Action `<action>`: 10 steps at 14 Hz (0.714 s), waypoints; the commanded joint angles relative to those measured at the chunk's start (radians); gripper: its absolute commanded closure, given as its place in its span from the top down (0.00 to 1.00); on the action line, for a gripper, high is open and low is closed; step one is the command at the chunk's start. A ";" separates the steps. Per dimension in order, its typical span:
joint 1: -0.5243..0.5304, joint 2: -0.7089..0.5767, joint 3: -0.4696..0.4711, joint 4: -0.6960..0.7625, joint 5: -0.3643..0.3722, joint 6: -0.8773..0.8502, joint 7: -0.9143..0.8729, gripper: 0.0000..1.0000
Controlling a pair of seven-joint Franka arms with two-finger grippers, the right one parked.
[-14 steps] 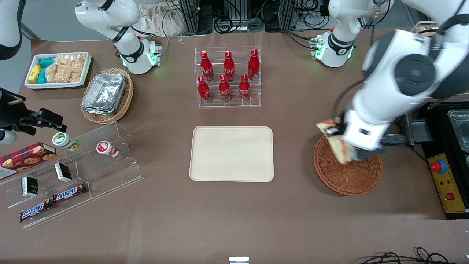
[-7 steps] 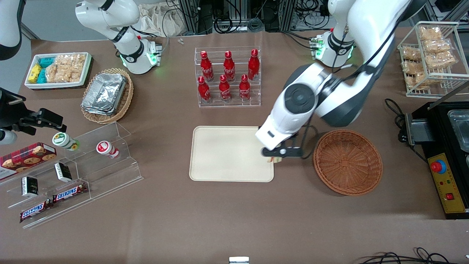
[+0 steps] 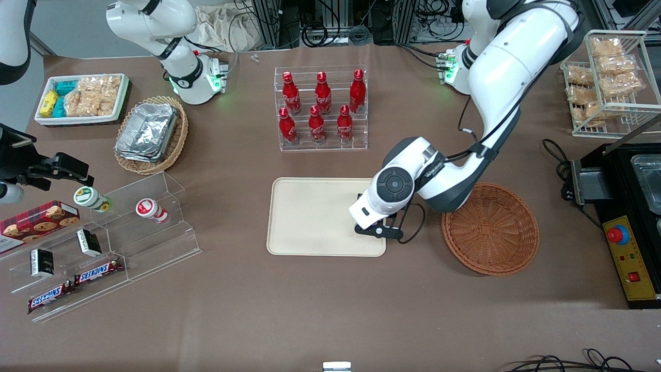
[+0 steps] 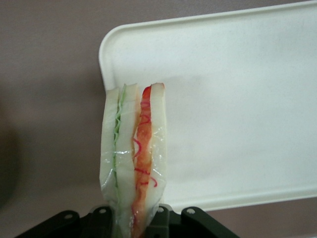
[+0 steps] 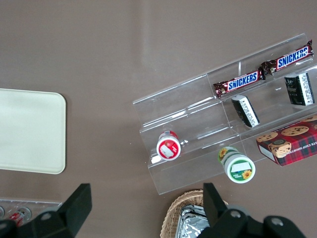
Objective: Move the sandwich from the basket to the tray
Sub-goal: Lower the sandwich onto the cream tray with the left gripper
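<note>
The sandwich (image 4: 133, 158), a clear-wrapped wedge of white bread with green and orange-red layers, hangs edge-down over a rounded corner of the cream tray (image 4: 237, 114). My gripper (image 4: 133, 220) is shut on its near end. In the front view the gripper (image 3: 379, 228) sits low over the tray (image 3: 315, 217), at the edge closest to the reddish-brown wicker basket (image 3: 490, 227). The wrist hides the sandwich in that view. The basket holds nothing.
A clear rack of red bottles (image 3: 323, 108) stands farther from the camera than the tray. Toward the parked arm's end are an acrylic snack shelf (image 3: 103, 243), a tan basket of foil containers (image 3: 151, 134) and a white snack tray (image 3: 82, 98). A wire rack (image 3: 609, 82) and black appliance (image 3: 638, 217) lie toward the working arm's end.
The gripper carried the sandwich from over the basket across to the tray's edge, then sank lower over the tray. The basket is left bare.
</note>
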 commanded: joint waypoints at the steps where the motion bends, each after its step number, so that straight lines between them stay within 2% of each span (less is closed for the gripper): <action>1: -0.019 0.022 -0.002 0.010 0.026 0.033 0.000 0.00; 7: -0.020 0.065 0.000 0.017 0.055 0.050 -0.017 0.01; 10: -0.042 0.078 0.008 0.017 0.056 0.059 -0.020 0.13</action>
